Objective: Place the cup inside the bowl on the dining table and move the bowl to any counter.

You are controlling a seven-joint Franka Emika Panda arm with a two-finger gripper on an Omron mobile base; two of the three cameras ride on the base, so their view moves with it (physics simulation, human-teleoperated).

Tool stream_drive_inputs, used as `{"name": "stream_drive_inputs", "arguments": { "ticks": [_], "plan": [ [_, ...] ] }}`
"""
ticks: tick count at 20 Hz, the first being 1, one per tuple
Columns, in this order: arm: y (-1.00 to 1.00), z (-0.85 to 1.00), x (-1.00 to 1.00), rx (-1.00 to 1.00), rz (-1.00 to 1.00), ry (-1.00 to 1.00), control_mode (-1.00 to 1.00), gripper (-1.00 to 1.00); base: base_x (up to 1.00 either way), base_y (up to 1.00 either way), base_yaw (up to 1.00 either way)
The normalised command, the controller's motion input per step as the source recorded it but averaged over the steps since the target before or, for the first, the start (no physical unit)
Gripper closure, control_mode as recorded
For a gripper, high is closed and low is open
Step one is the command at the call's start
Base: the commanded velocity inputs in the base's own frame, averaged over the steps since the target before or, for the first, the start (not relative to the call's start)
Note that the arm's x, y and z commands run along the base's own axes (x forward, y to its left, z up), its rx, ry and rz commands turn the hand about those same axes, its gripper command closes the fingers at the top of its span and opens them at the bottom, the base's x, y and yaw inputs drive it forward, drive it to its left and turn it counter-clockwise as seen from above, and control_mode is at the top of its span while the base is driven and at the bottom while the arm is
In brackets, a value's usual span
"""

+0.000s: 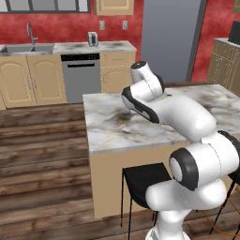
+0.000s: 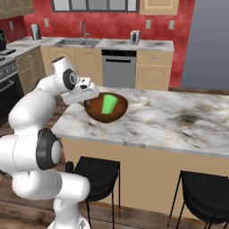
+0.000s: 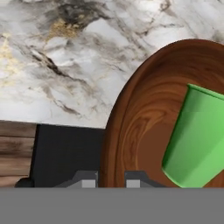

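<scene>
Right at the bowl's near rim, the gripper (image 3: 111, 178) has its 2 finger tips set narrowly, 1 on each side of the brown wall, so it is clamped on the rim of the bowl (image 3: 144, 109). From the right base view the hand (image 2: 82, 96) meets the bowl (image 2: 96, 112) at its left edge, above the corner of the dining table (image 2: 179, 120).

Inside the bowl lies the cup (image 3: 197, 135), bright green and tilted, leaning against the inner wall with its open mouth up and away from the fingers. In the right base view the cup (image 2: 108, 105) shows as a slanted green shape in the middle of the bowl. Whether the bowl's base still touches the marble cannot be told.

Below the table edge 2 black stools stand, 1 under the bowl (image 2: 96, 176) and 1 further right (image 2: 205, 194). Beyond the table runs the counter (image 2: 147, 44) against the red wall, with a sink (image 2: 82, 42), a dishwasher (image 2: 118, 69) and a small toaster (image 2: 134, 36) on top. In the left base view the arm (image 1: 187, 122) stretches over the table (image 1: 112, 126).
</scene>
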Motion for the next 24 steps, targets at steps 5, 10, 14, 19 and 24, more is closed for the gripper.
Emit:
{"name": "stream_drive_inputs", "arguments": {
  "ticks": [5,10,14,19,24],
  "plan": [
    [0.00,0.07,-0.50,0.00,0.00,0.00,-1.00,1.00,0.00,0.00,0.00],
    [0.00,0.00,-0.17,0.00,0.00,0.00,-1.00,1.00,0.00,0.00,0.00],
    [0.00,0.00,-0.07,0.00,0.00,0.00,-1.00,1.00,0.00,0.00,0.00],
    [0.00,0.00,0.00,0.00,0.00,0.00,-1.00,1.00,0.00,0.00,0.00],
    [0.00,0.00,0.00,0.00,0.00,0.00,-1.00,1.00,0.00,0.00,0.00]
  ]
}}
